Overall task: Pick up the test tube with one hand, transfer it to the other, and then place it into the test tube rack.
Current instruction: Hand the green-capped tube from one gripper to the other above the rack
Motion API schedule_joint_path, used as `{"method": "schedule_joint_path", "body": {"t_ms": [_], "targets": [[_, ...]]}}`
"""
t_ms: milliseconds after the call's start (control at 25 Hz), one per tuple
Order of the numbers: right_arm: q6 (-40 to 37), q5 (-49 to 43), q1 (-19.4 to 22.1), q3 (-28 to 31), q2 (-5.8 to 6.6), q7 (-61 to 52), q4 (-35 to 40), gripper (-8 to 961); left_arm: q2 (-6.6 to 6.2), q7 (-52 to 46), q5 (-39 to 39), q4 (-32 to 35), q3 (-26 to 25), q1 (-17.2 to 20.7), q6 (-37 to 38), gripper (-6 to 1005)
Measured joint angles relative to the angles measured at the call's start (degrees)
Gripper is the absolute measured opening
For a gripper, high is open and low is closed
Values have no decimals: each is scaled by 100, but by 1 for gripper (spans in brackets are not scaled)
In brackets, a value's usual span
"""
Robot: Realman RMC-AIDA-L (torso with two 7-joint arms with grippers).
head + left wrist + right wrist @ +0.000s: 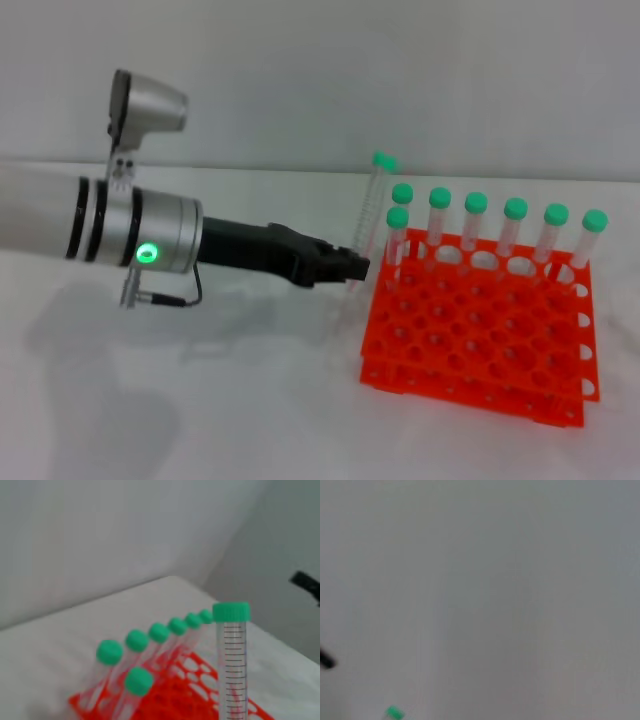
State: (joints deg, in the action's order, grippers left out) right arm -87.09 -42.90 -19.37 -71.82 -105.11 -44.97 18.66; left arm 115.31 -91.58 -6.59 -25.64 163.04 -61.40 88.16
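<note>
In the head view my left gripper (354, 268), black on a silver-white arm with a green light, is shut on the lower part of the test tube (371, 215). It holds the tube nearly upright, green cap up, just left of the back-left corner of the orange-red test tube rack (470, 350). The left wrist view shows the held tube (234, 665) close up, with the rack (175, 697) behind it. My right gripper with the white label is out of view.
Several green-capped tubes (476, 222) stand along the rack's back row, and one more (397, 235) stands at its left end. They also show in the left wrist view (137, 645). A small dark shape (305, 584) sits at that view's edge. The table is white.
</note>
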Motion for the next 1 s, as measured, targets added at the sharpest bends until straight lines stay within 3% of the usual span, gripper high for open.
{"method": "schedule_joint_path", "body": {"t_ms": [200, 360, 640, 680, 1000], "targets": [[-42, -908, -202, 7, 22, -691, 501, 760, 223, 1430, -549, 5, 0, 422, 159, 194], [-88, -1428, -361, -15, -86, -1090, 859, 762, 344, 2258, -670, 46, 0, 625, 237, 193], [-107, -1851, -689, -33, -276, -1472, 1048, 765, 370, 2957, -770, 273, 0, 815, 260, 193], [-79, -2069, -862, -41, -389, -1605, 1059, 765, 371, 3020, -772, 290, 0, 824, 261, 193], [155, -2366, -1257, -37, -681, -1673, 1035, 768, 371, 3542, -879, 336, -8, 900, 265, 193]]}}
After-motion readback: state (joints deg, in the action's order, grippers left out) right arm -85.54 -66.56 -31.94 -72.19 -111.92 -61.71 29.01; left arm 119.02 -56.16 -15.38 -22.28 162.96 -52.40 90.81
